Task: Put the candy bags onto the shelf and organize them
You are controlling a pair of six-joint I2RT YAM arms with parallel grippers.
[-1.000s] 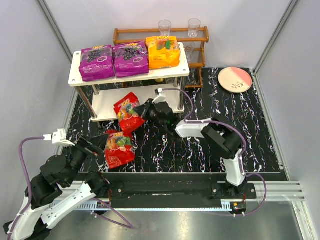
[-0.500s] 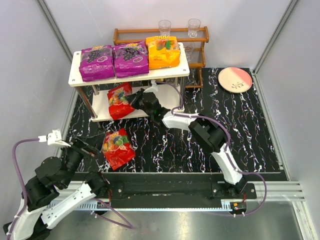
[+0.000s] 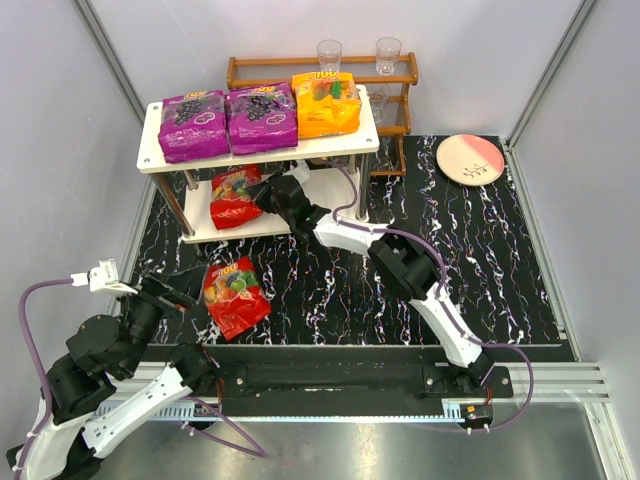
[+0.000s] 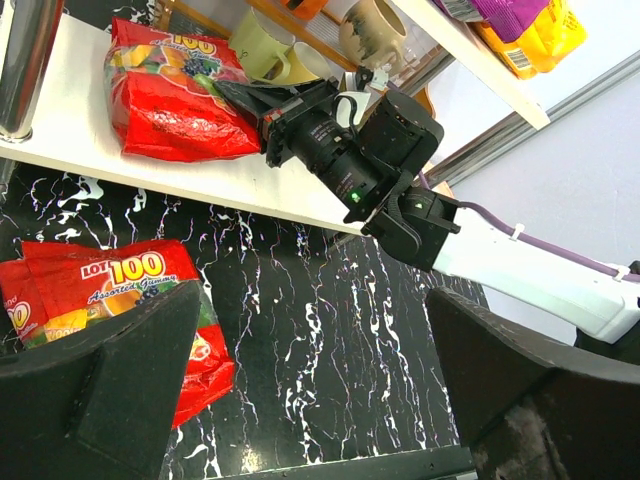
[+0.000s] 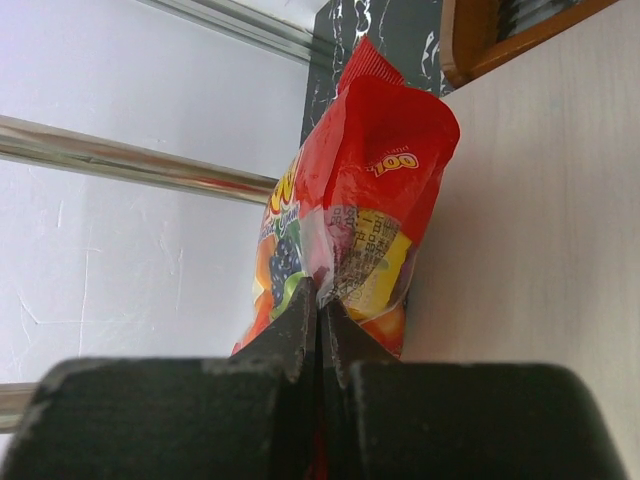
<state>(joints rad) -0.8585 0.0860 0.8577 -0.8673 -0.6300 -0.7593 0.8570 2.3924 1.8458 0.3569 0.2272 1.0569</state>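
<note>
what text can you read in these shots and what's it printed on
"LOT 100" and "Assorted Gummy": red bag on the table
"100", upside down: red bag on the lower board
"100": orange bag
purple bags: print too small to read

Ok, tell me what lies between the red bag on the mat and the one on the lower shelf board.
Only bare marbled mat and the lower board's front strip separate the mat bag from the shelf bag, per the top view.
</note>
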